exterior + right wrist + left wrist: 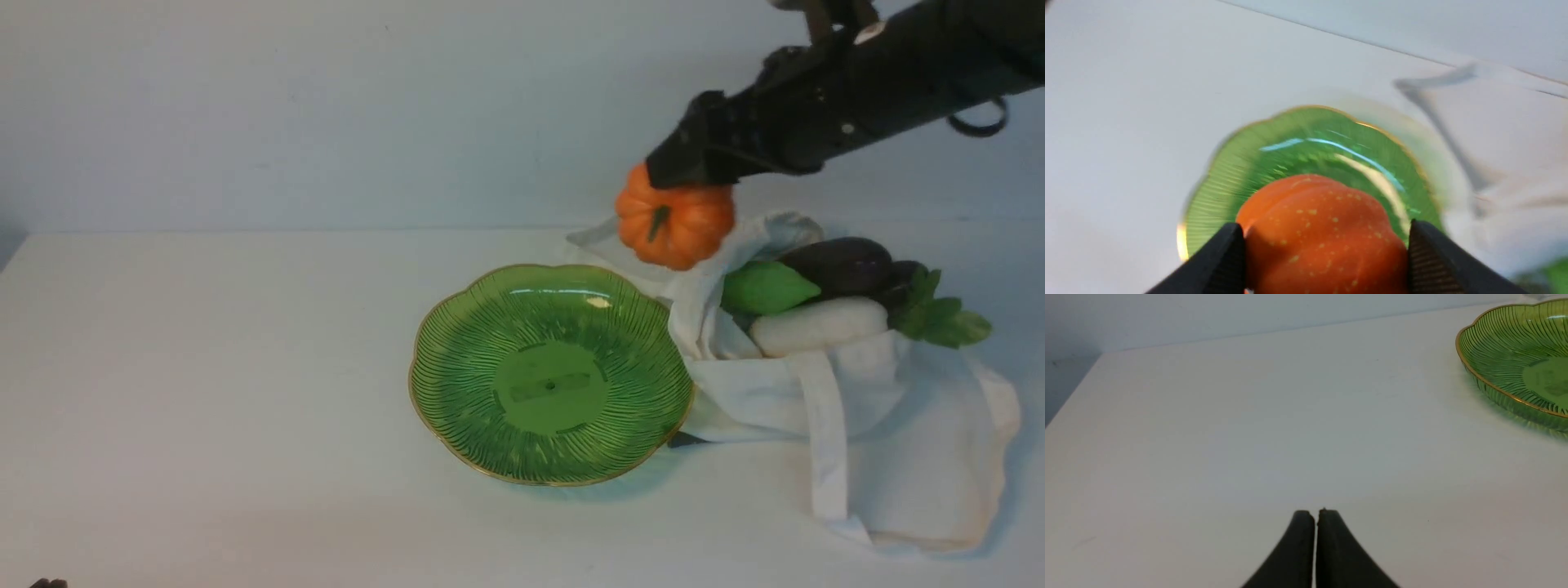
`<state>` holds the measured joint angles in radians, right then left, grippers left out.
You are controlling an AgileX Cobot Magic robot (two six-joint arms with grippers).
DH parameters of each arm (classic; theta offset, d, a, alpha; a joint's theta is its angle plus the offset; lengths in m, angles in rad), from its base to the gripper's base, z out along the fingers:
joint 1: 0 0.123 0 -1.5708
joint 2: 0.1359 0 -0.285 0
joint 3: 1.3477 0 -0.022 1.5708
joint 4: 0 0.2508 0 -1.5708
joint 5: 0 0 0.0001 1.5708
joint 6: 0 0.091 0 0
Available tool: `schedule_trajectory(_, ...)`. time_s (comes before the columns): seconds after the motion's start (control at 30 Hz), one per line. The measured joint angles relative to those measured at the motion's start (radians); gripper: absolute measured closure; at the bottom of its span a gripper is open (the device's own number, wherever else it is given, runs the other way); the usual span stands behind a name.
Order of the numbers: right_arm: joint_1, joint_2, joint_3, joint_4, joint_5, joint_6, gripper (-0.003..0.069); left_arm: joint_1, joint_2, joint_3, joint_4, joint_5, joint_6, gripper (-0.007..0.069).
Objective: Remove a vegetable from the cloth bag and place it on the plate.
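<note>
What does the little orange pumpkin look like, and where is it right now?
The pumpkin is small, round and orange, with ribbed sides, pale speckles and a short dark-green stem. It looks smooth. It is tipped sideways, stem facing the front camera. The right arm's black fingers squeeze it from two sides, holding it in the air by the white bag, near the green plate.

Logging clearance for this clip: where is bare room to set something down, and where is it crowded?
Free: the plate, and the table left of it. Crowded: right of it, where the cloth bag holds eggplant and radish.
</note>
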<state>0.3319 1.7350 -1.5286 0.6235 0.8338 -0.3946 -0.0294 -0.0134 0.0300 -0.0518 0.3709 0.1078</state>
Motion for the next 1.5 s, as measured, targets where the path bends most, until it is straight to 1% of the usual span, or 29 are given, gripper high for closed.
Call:
schedule_trajectory(0.07,0.08,0.044,-0.001,0.037,-0.066,0.0,0.0202,0.0,0.0,0.0,0.0,0.0,0.0,0.0629)
schedule_trajectory(0.1,0.092,0.055,-0.001,0.04,-0.078,0.001,0.0202,0.0,0.0,0.0,0.0,0.0,0.0,0.0629)
schedule_trajectory(0.17,0.15,0.128,-0.001,0.047,-0.157,0.012,0.0202,0.0,0.0,0.0,0.0,0.0,0.0,0.0629)
schedule_trajectory(0.23,0.181,0.173,0.0,0.049,-0.208,0.025,0.0202,0.0,0.0,0.0,0.0,0.0,0.0,0.0629)
schedule_trajectory(0.3,0.202,0.228,0.0,0.051,-0.27,0.03,0.0202,0.0,0.0,0.0,0.0,0.0,0.0,0.0629)
schedule_trajectory(0.5,0.212,0.306,0.0,0.057,-0.33,0.033,0.0202,0.0,0.0,0.0,0.0,0.0,0.0,0.0629)
schedule_trajectory(0.6,0.212,0.32,0.0,0.036,-0.329,0.033,0.0201,0.0,0.0,0.0,0.0,0.0,0.0,0.0629)
schedule_trajectory(0.67,0.212,0.33,0.0,-0.001,-0.315,0.033,0.0176,0.0,0.0,0.0,0.0,0.0,0.0,0.0629)
schedule_trajectory(0.7,0.212,0.33,0.0,-0.001,-0.315,0.033,0.0173,0.0,0.0,0.0,0.0,0.0,0.0,0.0629)
schedule_trajectory(0.73,0.212,0.332,0.0,-0.043,-0.309,0.033,0.0135,0.0,0.0,0.0,0.0,0.0,0.0,0.0629)
schedule_trajectory(0.83,0.208,0.331,-0.008,-0.092,-0.304,0.033,0.009,0.0,0.0,0.0,0.0,0.0,0.0,0.0629)
schedule_trajectory(0.87,0.2,0.323,-0.021,-0.133,-0.294,0.033,0.0066,0.0,0.0,0.0,0.0,0.0,0.0,0.0629)
schedule_trajectory(0.9,0.193,0.317,-0.032,-0.15,-0.289,0.033,0.0057,0.0,0.0,0.0,0.0,0.0,0.0,0.0629)
schedule_trajectory(1.0,0.176,0.295,-0.061,-0.187,-0.263,0.037,0.0047,0.0,0.0,0.0,0.0,0.0,0.0,0.0629)
schedule_trajectory(1.07,0.145,0.248,-0.124,-0.244,-0.172,0.042,0.0046,0.0,0.0,0.0,0.0,0.0,0.0,0.0629)
schedule_trajectory(1.13,0.133,0.223,-0.155,-0.267,-0.107,0.049,0.0052,0.0,0.0,0.0,0.0,0.0,0.0,0.0629)
schedule_trajectory(1.2,0.116,0.193,-0.198,-0.296,-0.026,0.053,0.0068,0.0,0.0,0.0,0.0,0.0,0.0,0.0629)
schedule_trajectory(1.27,0.094,0.125,-0.302,-0.359,0.166,0.056,0.0127,0.0,0.0,0.0,0.0,0.0,0.0,0.0629)
schedule_trajectory(1.33,0.087,0.083,-0.356,-0.394,0.286,0.067,0.0177,0.0,0.0,0.0,0.0,0.0,0.0,0.0629)
schedule_trajectory(1.4,0.084,0.03,-0.4,-0.442,0.376,0.108,0.026,0.0,0.0,0.0,0.0,0.0,0.0,0.0629)
schedule_trajectory(1.43,0.084,0.019,-0.402,-0.447,0.385,0.112,0.0279,0.0,0.0,0.0,0.0,0.0,0.0,0.0629)
schedule_trajectory(1.5,0.084,-0.063,-0.404,-0.524,0.417,0.2,0.0431,0.0,0.0,0.0,0.0,0.0,0.0,0.0629)
